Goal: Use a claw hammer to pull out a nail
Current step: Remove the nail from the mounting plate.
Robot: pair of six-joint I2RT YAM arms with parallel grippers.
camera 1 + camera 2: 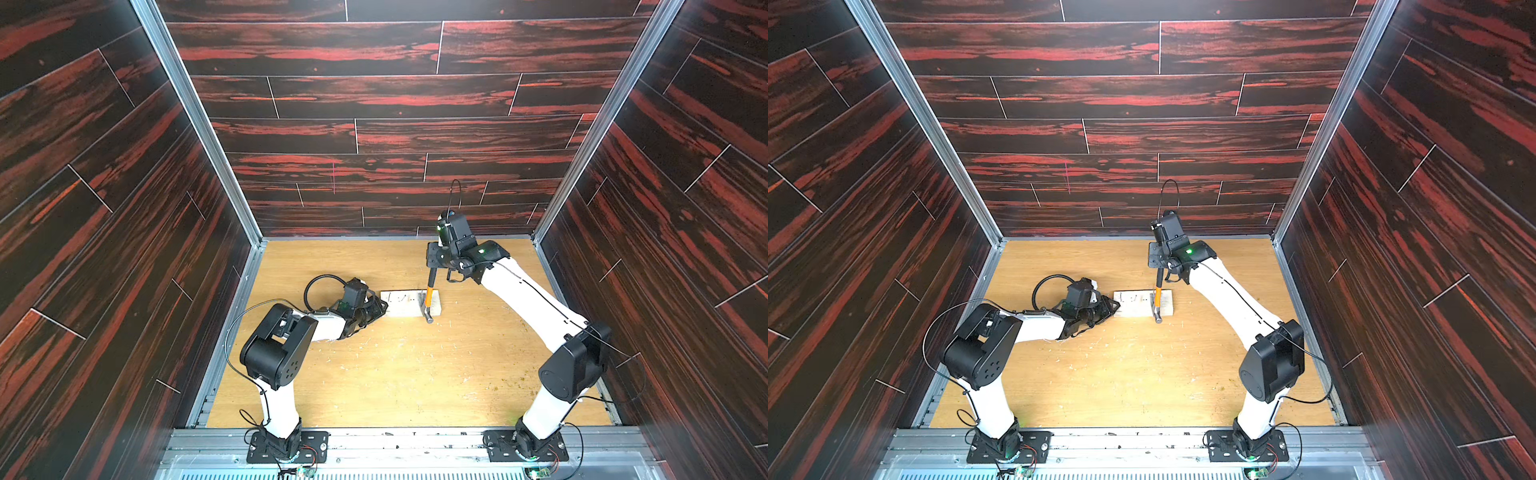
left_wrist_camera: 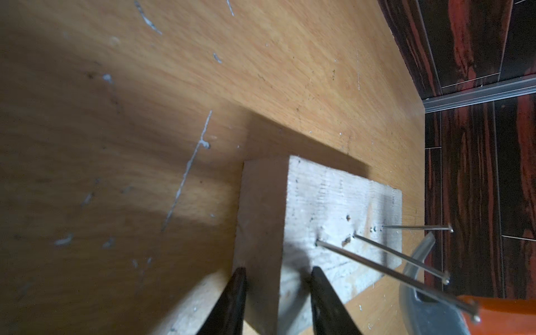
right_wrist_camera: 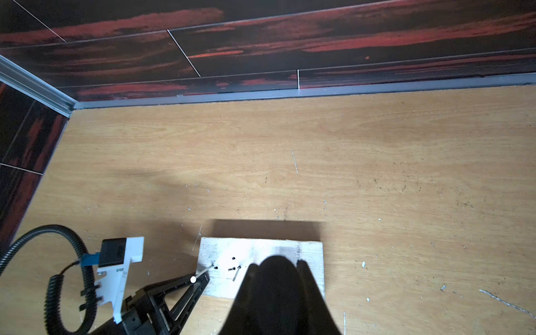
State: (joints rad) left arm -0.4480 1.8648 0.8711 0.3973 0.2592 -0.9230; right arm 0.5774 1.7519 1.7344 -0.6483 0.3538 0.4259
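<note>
Dark red-streaked walls (image 1: 374, 95) are enclosing my scratched tabletop (image 1: 395, 374).
My right gripper (image 1: 433, 267) is clamping the claw hammer (image 1: 429, 291); my left gripper (image 1: 380, 308) is partly open beside the wood block (image 1: 405, 302).

Light from above and near brightens the table (image 1: 395, 374); walls (image 1: 104, 208) stay dim. The wood block (image 3: 220, 249) casts a hard far-side shadow. Both top views bend at edges.

No lettering, label, brand or number can be read in any view. A small dark mark on the white camera bracket (image 3: 116, 284), lower left of the right wrist view, is too small to make out.
</note>
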